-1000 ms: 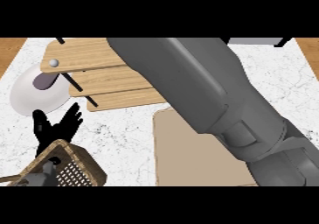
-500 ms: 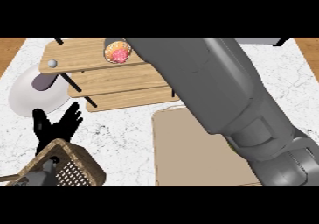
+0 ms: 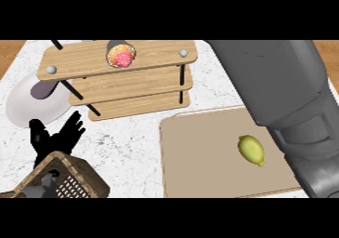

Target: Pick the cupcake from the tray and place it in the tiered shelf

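The cupcake (image 3: 121,56) sat on the top board of the tiered shelf (image 3: 141,88), with no hand touching it, well apart from the tray (image 3: 199,158), where a lemon (image 3: 250,149) lay. The left hand (image 3: 59,139) showed at the lower left, between a basket (image 3: 65,179) and a white plate (image 3: 28,109), its fingers straight, spread apart and holding nothing. Of the right arm only the forearm (image 3: 288,107) showed, so I could not tell how its fingers stood.

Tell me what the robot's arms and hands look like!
The right arm is big, grey, built of smooth rounded shells with darker seams. The left hand is all black, with slim fingers and a thumb. The right hand doesn't show.
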Robot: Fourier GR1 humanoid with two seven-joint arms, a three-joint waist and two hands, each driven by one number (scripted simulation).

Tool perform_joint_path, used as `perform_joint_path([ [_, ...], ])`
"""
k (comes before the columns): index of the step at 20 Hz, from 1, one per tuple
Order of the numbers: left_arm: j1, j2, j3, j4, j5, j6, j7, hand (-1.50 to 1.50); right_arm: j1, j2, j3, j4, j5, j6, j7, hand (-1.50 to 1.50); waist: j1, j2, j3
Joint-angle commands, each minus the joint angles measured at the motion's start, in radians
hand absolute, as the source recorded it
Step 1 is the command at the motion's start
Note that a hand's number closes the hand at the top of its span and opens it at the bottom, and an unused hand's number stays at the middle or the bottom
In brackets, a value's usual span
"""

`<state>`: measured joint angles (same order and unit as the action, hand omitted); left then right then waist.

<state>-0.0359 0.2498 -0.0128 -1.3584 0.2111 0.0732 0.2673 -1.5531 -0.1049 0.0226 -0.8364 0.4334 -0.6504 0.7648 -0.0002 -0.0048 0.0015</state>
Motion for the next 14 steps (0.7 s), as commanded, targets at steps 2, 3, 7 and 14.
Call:
perform_joint_path([
  [2,-0.017,0.019,0.02,0.012,0.012,-0.018,0.02,0.0,0.073,-0.057,-0.031,-0.084,0.056,-0.099,0.085,-1.5,-0.014,-0.002,-0.001],
  [3,0.015,0.002,0.022,0.016,0.026,-0.026,-0.013,0.0,0.076,-0.116,-0.055,-0.121,0.049,-0.067,0.116,-1.5,-0.023,-0.006,-0.001],
  [7,0.029,-0.002,0.015,0.032,0.003,-0.015,-0.028,0.0,0.142,-0.173,-0.088,-0.29,0.018,0.014,0.2,-1.5,-0.024,-0.007,-0.001],
  [14,0.028,-0.007,0.018,0.021,0.003,-0.014,-0.028,0.0,0.454,-0.321,-0.165,-0.636,-0.167,0.22,0.158,-1.5,-0.026,-0.004,0.0],
])
